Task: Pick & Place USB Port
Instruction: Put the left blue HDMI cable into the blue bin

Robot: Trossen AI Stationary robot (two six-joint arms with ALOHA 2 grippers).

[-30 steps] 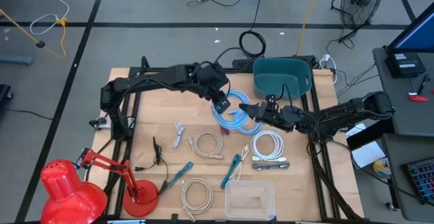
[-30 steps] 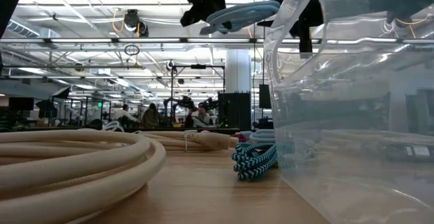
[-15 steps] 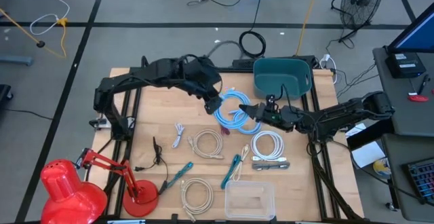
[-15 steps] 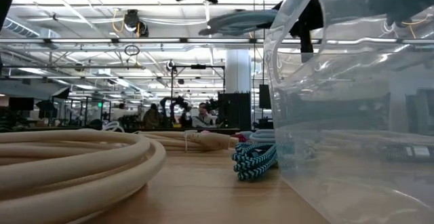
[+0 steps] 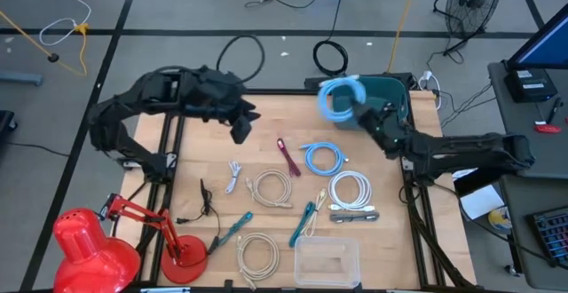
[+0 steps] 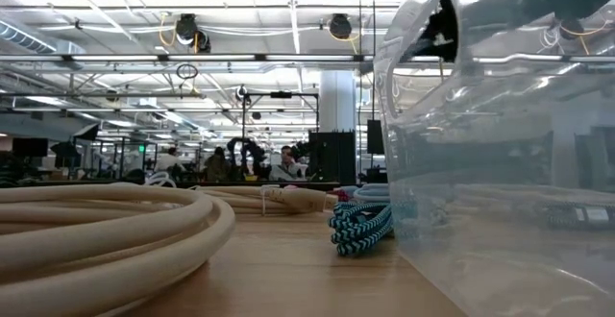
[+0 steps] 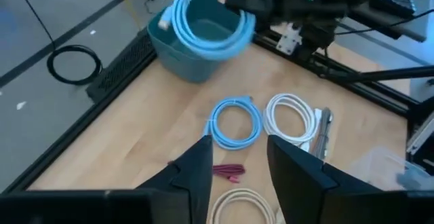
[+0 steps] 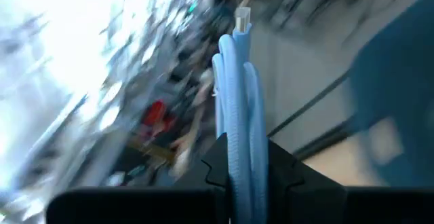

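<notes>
We see wooden desk [image 5: 204, 164]. On it, relative to clear box [image 5: 327, 261] at near edge: white cable coil [image 5: 350, 189] just beyond, blue coil [image 5: 323, 159] farther, teal bin [image 5: 390, 93] at far edge, red lamp [image 5: 89, 244] well left, beige coil [image 5: 257, 254] beside.

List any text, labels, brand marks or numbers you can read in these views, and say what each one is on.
No readable text in any view.
Teal bin, clear plastic container, red lamp: no visible lettering.
Items on the side desk: any markings too small to read.
Signs in the room behind the table: too blurred to read.
Light blue cable coil in the right gripper: unmarked.
</notes>
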